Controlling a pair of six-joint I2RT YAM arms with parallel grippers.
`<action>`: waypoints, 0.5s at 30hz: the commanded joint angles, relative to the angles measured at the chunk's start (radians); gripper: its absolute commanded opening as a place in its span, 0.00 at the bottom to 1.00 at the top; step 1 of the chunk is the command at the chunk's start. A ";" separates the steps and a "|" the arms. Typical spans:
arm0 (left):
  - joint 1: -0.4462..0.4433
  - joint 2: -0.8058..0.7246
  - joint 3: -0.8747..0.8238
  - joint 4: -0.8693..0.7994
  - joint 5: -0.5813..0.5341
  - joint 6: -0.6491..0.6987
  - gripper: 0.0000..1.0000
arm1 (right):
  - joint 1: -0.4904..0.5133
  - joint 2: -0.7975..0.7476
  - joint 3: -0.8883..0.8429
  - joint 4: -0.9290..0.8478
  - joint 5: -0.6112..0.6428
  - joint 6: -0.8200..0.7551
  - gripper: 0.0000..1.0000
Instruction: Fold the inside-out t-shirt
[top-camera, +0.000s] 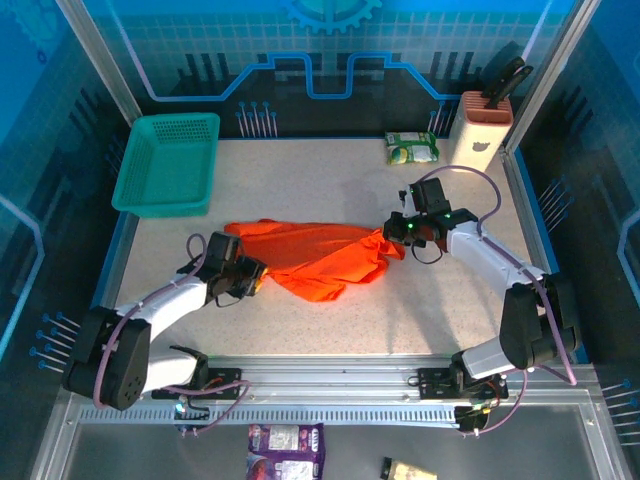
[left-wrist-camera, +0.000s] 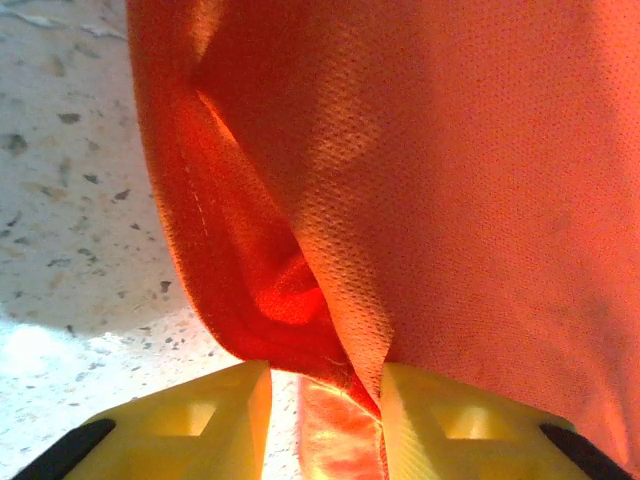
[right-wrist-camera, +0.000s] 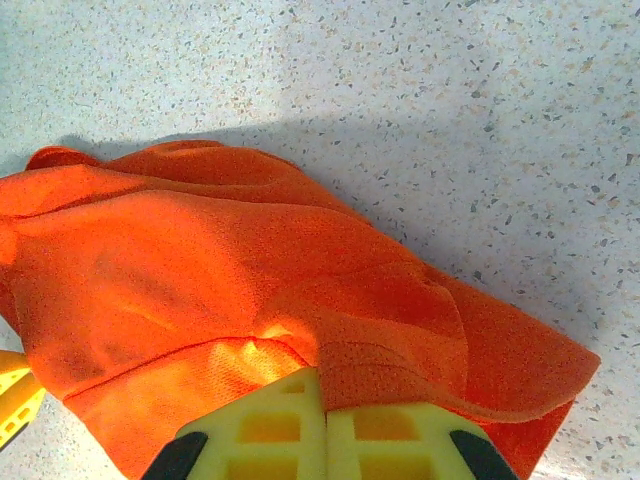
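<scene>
The bright orange t-shirt (top-camera: 320, 255) lies bunched and wrinkled across the middle of the table. My left gripper (top-camera: 247, 274) is at its left end; in the left wrist view its yellow fingers (left-wrist-camera: 225, 415) stand apart, open, with a hanging fold of the t-shirt (left-wrist-camera: 440, 180) between them, resting against the right finger. My right gripper (top-camera: 400, 232) is at the shirt's right end. In the right wrist view its gripper (right-wrist-camera: 325, 420) has its fingers pressed together, shut on an edge of the t-shirt (right-wrist-camera: 230, 250).
A teal mesh basket (top-camera: 168, 162) stands at the back left. A green packet (top-camera: 412, 148) and a pink holder (top-camera: 480, 128) sit at the back right. Speckled tabletop (top-camera: 400, 310) lies bare in front of the shirt.
</scene>
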 joint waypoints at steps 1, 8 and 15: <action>-0.003 0.028 -0.009 0.037 0.033 -0.020 0.31 | -0.004 -0.025 0.016 -0.018 0.017 -0.007 0.00; -0.004 0.058 -0.017 0.072 0.033 -0.026 0.24 | -0.002 -0.032 0.014 -0.022 0.021 -0.008 0.00; -0.003 0.099 0.007 0.087 0.016 0.001 0.18 | -0.002 -0.059 0.019 -0.033 0.029 -0.011 0.00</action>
